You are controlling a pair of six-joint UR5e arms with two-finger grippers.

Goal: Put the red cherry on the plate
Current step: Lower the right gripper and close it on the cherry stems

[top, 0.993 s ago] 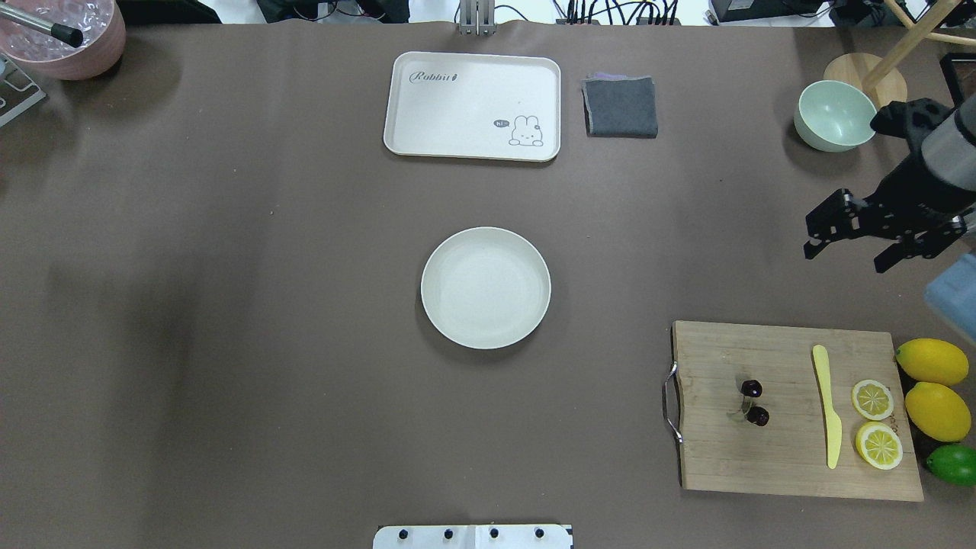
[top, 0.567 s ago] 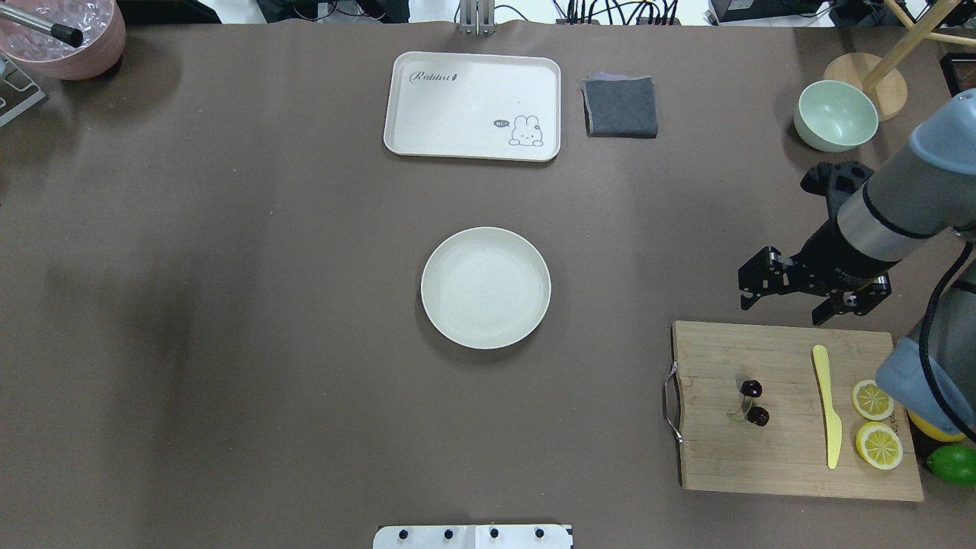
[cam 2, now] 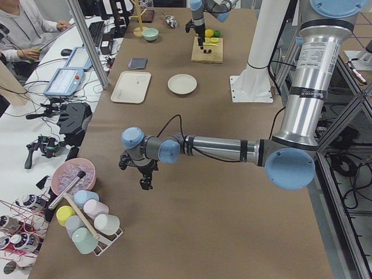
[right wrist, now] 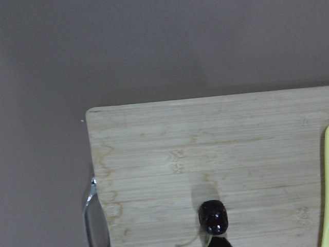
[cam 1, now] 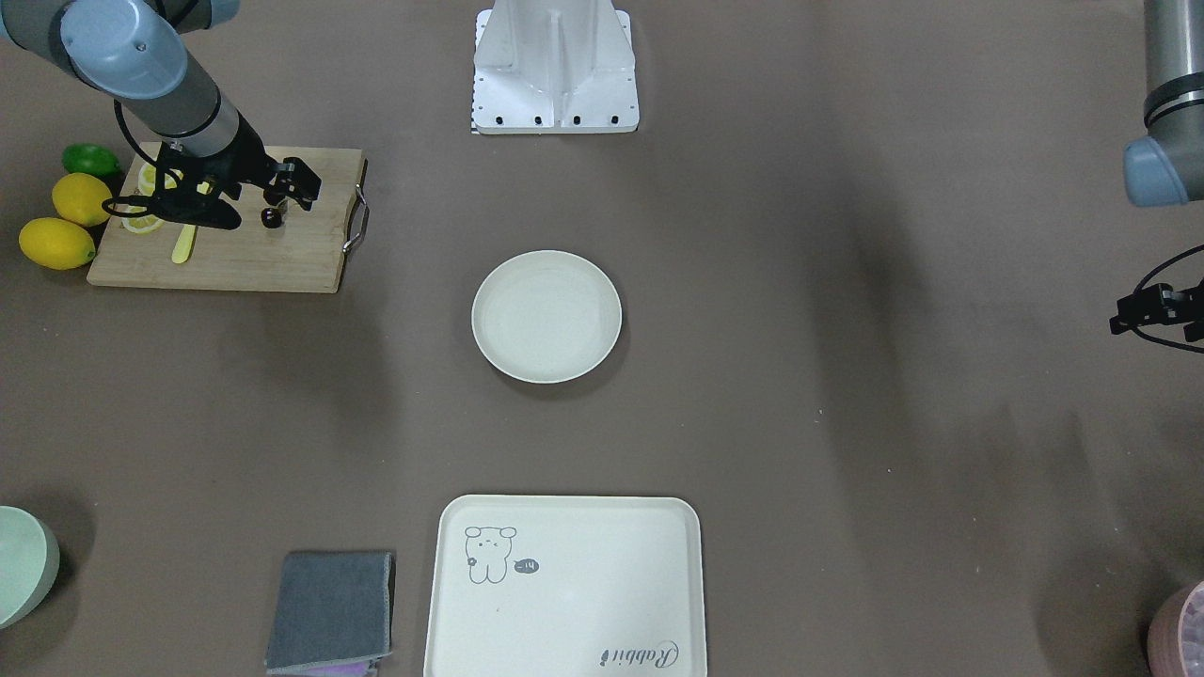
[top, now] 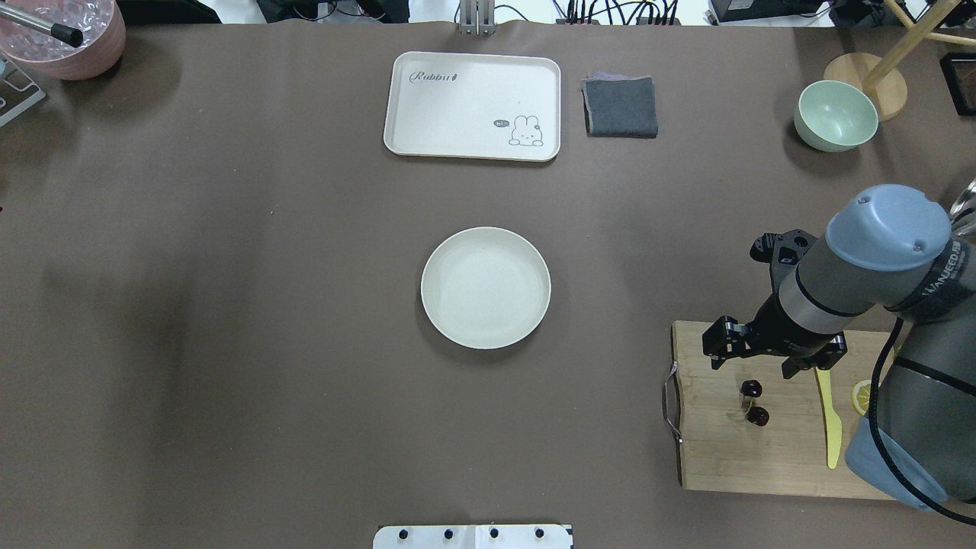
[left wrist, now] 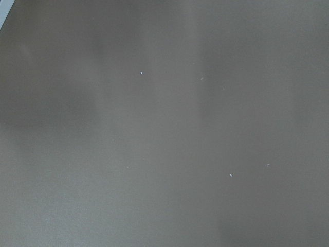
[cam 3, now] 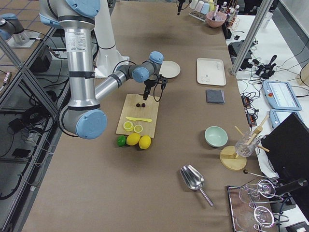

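Observation:
The red cherry [top: 751, 389] is a joined pair of dark glossy fruits lying on the wooden cutting board [top: 717, 457] at the right. My right gripper [top: 753, 362] hovers open over the board's far edge, just beyond the cherry and apart from it. One fruit of the cherry [right wrist: 213, 216] shows low in the right wrist view. The round off-white plate [top: 486, 288] sits bare at the table's middle. My left gripper [cam 1: 1152, 313] hangs at the table's left edge, far from both; its fingers are too small to read.
A yellow knife [top: 833, 435] and two lemon slices [top: 860, 396] share the board. Lemons [cam 1: 80, 197] and a lime [cam 1: 89, 158] lie beside it. The rabbit tray [top: 473, 105], grey cloth [top: 620, 107] and green bowl [top: 836, 116] line the far side.
My right arm has swung from the table's right edge leftward and toward the robot, bringing its open gripper over the cutting board's far edge near the cherry. Nothing else moved.

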